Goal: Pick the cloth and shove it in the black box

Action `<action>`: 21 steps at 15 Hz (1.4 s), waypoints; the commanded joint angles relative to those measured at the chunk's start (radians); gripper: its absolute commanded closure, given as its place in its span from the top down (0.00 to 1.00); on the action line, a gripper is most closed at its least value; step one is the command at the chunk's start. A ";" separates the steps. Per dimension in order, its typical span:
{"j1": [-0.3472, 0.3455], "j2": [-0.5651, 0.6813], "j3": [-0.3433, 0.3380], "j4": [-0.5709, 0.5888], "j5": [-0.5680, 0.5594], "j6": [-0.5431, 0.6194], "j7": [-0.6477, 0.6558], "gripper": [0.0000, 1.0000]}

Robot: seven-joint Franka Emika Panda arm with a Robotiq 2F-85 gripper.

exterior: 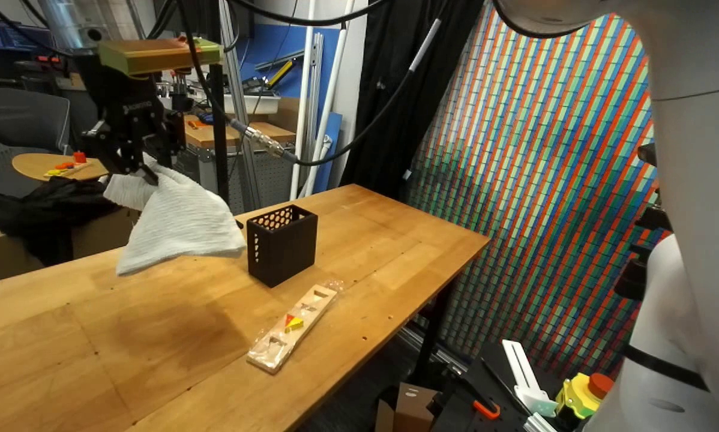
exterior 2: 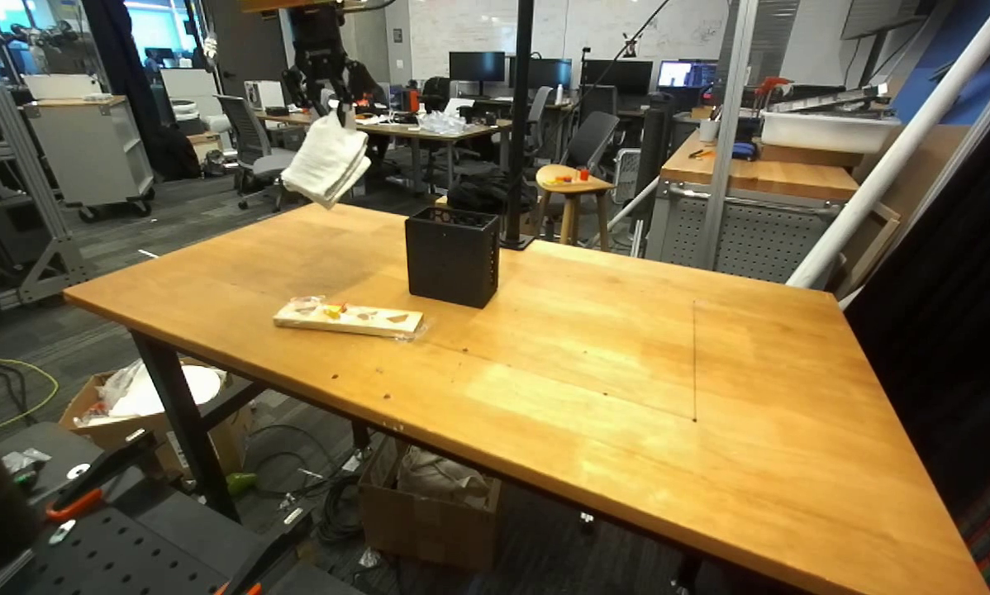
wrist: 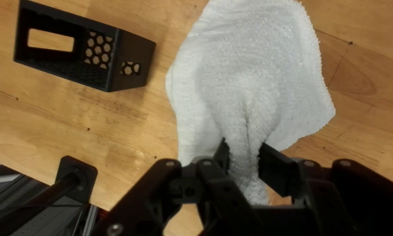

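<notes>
Wrist view: grasping a bunched fold of the white cloth (wrist: 249, 72) in the gripper (wrist: 244, 157), held to the right of the black box (wrist: 134, 52), apart from it.

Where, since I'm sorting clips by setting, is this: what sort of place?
Probably a robotics lab, perhaps within an office: there is a robot arm, and several monitors and a large whiteboard stand in the background.

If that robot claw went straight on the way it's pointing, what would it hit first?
Probably the wooden table; the gripper points down towards it, and the held cloth would likely touch first. The gap is unclear.
</notes>
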State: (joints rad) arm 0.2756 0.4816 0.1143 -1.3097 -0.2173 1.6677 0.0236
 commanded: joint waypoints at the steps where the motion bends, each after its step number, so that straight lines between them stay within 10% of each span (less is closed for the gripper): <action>1: -0.048 -0.084 -0.018 -0.032 -0.023 -0.050 -0.083 0.10; 12: -0.253 -0.154 -0.080 -0.004 -0.025 -0.091 -0.389 0.10; 21: -0.254 -0.105 -0.069 0.038 -0.011 -0.105 -0.396 0.10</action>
State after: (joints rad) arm 0.0117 0.3485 0.0408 -1.3224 -0.2342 1.5901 -0.3747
